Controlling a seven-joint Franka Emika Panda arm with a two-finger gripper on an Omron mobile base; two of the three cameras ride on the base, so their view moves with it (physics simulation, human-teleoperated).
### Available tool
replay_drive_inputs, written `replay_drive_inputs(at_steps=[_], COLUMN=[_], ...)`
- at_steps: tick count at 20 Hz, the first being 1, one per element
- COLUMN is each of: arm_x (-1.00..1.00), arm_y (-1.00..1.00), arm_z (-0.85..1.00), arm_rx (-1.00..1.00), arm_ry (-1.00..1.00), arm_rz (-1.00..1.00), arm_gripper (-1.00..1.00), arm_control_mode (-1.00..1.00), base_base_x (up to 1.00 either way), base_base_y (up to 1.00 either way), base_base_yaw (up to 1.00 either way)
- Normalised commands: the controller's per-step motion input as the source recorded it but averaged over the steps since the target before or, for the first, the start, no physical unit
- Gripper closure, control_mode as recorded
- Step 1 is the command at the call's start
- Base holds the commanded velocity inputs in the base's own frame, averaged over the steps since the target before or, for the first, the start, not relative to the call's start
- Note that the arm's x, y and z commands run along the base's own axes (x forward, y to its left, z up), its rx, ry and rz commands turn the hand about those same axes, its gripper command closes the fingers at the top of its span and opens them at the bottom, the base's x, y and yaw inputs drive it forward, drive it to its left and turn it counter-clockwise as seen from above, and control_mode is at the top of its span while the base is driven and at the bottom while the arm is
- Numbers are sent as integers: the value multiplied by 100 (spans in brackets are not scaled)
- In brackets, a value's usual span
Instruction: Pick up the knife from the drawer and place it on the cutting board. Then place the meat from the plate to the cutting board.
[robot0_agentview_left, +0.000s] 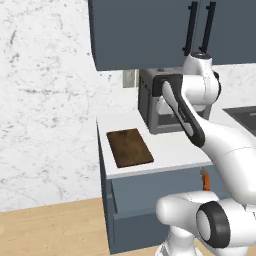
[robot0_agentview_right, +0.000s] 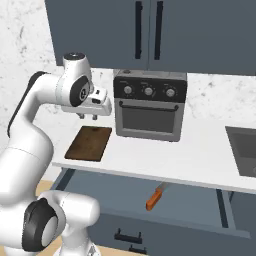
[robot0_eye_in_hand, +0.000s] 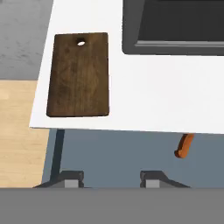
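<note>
The knife (robot0_agentview_right: 154, 199) lies in the open slate-blue drawer (robot0_agentview_right: 190, 210), its orange handle (robot0_eye_in_hand: 184, 146) poking out from under the counter edge. In the left base view the knife (robot0_agentview_left: 205, 181) shows as an orange sliver beside the arm. On the left part of the white counter rests the dark-brown cutting board (robot0_agentview_right: 89, 143) (robot0_agentview_left: 130, 147) (robot0_eye_in_hand: 78, 74), bare. My gripper (robot0_agentview_right: 87, 117) (robot0_eye_in_hand: 111, 179) hangs open above the counter, high up near its front edge, holding nothing. The meat and the plate are out of view.
A grey toaster oven (robot0_agentview_right: 150, 105) (robot0_agentview_left: 155, 100) stands at the back of the counter (robot0_agentview_right: 200, 150), right of the board. A sink (robot0_agentview_right: 242, 150) lies at the far right. Upper cabinets with black bar handles (robot0_agentview_right: 150, 30) hang overhead. Wooden floor (robot0_eye_in_hand: 17, 127) lies left of the cabinet.
</note>
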Motion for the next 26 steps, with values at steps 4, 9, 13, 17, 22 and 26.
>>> replay_drive_inputs(at_steps=[4, 9, 13, 17, 22, 26], arm_x=[-4, 0, 0, 0, 8, 70], arm_y=[0, 0, 0, 0, 0, -20], arm_z=[0, 0, 0, 0, -3, -60], arm_rx=[0, 0, 0, 0, 0, 0], arm_ry=[0, 0, 0, 0, 1, 5], arm_rz=[0, 0, 0, 0, 0, 0], arm_gripper=[-100, -100, -100, -100, -100, -100], arm_control_mode=[100, 100, 100, 100, -100, -100], base_base_x=[-20, -69, -68, -15, 20, 0], base_base_y=[0, -2, -25, -20, 0, 0], base_base_yaw=[0, -23, -31, -24, -2, 0])
